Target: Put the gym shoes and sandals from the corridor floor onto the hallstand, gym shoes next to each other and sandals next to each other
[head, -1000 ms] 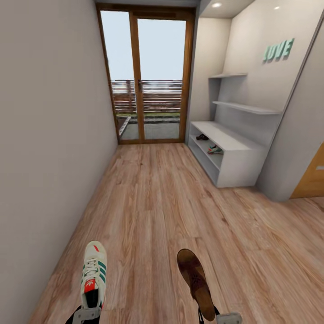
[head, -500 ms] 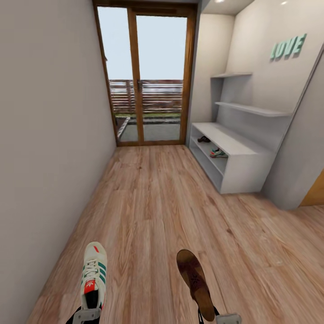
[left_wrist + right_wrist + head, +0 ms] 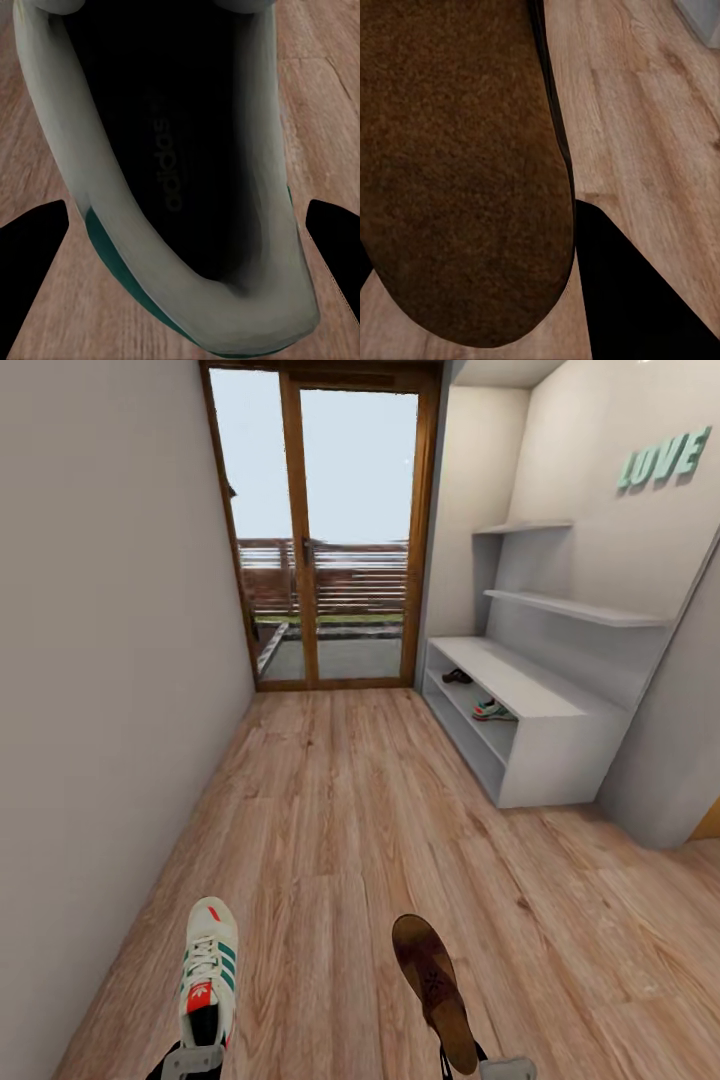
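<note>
Low in the head view, my left gripper (image 3: 192, 1060) is shut on the heel of a white gym shoe (image 3: 208, 970) with green stripes, held above the corridor floor (image 3: 340, 810). My right gripper (image 3: 505, 1068) is shut on a brown sandal (image 3: 435, 985). The left wrist view looks into the gym shoe's opening (image 3: 172, 172) between dark fingers (image 3: 30, 247). The right wrist view has the sandal's brown surface (image 3: 457, 165) beside one dark finger (image 3: 622, 285). The grey hallstand (image 3: 545, 735) stands ahead on the right. Its shelf holds a second sandal (image 3: 457, 676) and a second gym shoe (image 3: 490, 710).
A grey wall (image 3: 100, 660) runs close along my left. A wood-framed glass door (image 3: 320, 530) closes the corridor's far end. Green letters (image 3: 665, 460) hang above the hallstand's staggered shelves. Open plank floor stretches between me and the rack.
The whole view has shifted: the camera has moved, and the hallstand now looks larger and farther right. Both held shoes stay in the same place in my grippers.
</note>
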{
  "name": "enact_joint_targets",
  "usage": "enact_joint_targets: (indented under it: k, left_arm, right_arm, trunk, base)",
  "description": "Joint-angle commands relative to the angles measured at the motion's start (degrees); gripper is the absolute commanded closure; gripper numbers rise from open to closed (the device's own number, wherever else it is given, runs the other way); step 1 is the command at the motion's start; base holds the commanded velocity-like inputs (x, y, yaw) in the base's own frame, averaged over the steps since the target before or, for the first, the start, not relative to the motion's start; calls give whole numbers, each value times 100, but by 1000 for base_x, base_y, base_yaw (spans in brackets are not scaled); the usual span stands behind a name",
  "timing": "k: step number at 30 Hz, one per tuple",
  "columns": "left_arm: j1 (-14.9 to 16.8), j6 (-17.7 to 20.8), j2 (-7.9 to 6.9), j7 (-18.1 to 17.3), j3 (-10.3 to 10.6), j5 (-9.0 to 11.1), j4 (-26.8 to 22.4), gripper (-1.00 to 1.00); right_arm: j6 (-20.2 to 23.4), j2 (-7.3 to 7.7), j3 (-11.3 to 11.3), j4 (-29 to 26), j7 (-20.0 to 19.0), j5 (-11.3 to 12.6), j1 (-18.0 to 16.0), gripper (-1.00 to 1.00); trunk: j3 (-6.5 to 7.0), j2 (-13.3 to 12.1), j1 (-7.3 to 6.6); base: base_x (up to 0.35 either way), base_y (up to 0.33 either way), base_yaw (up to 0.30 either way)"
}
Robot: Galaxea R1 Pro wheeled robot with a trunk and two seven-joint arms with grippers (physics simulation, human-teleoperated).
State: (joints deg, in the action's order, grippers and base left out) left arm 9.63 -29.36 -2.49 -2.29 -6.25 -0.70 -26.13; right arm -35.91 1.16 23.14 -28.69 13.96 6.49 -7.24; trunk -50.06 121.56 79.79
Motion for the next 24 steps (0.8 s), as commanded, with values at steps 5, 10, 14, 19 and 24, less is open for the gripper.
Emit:
enact_joint_targets:
  k: [5, 10, 14, 19, 24]
  left_arm:
    - [4, -17, 3, -25, -25, -6, 3, 100]
    - [4, -17, 3, -26, -25, -1, 3, 100]
    - [4, -17, 3, -21, -25, 0, 3, 100]
    - [4, -17, 3, -23, -25, -1, 3, 100]
    - [4, -17, 3, -23, -25, -1, 3, 100]
  right_arm:
    - [-21, 7, 55, -5, 11, 78, -5, 100]
    - [-21, 13, 35, -12, 16, 80, -5, 100]
    - [-28, 15, 32, -13, 18, 80, -5, 100]
    - [-30, 16, 32, -14, 19, 80, -5, 100]
    - [-30, 16, 24, -5, 19, 80, -5, 100]
  trunk:
    - [-3, 2, 3]
    - [-3, 2, 3]
    - [-3, 2, 3]
    - [-3, 2, 3]
    - [-3, 2, 3]
  base:
    - [340, 0, 0]
    - [340, 0, 0]
    - [340, 0, 0]
    - [340, 0, 0]
    - [340, 0, 0]
